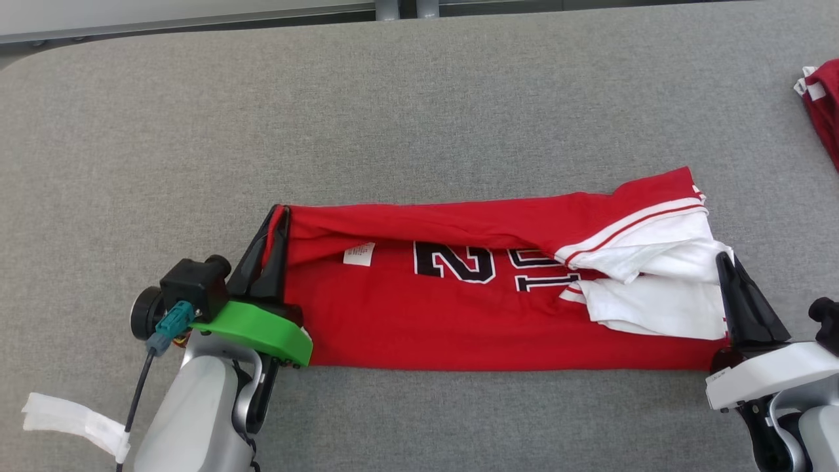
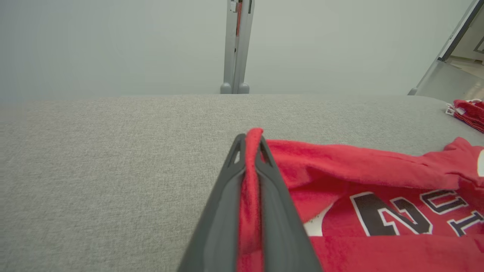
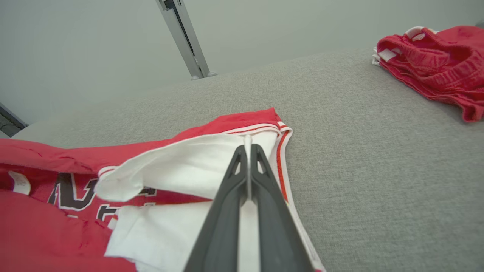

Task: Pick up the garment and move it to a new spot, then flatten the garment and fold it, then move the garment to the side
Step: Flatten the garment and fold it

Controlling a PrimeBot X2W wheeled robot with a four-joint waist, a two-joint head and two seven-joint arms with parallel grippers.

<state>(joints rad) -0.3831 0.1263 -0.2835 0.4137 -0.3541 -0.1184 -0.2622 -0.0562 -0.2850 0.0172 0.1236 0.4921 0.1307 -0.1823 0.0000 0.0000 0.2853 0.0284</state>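
Note:
The garment (image 1: 459,308) is a red jersey with black-and-white numerals and white trim, folded into a long band across the grey table. My left gripper (image 1: 278,219) is shut on its left end; in the left wrist view red cloth (image 2: 249,196) is pinched between the dark fingers (image 2: 223,204) of the left gripper (image 2: 249,139). My right gripper (image 1: 723,259) is shut on the white part at the right end; the right wrist view shows white fabric (image 3: 189,170) held between the fingers of the right gripper (image 3: 247,149).
Another red and white garment (image 1: 822,98) lies bunched at the table's far right edge, also seen as a pile (image 3: 435,56) in the right wrist view. A white strip of tape (image 1: 69,419) hangs off my left arm's cable. Bare grey table (image 1: 393,118) lies beyond the jersey.

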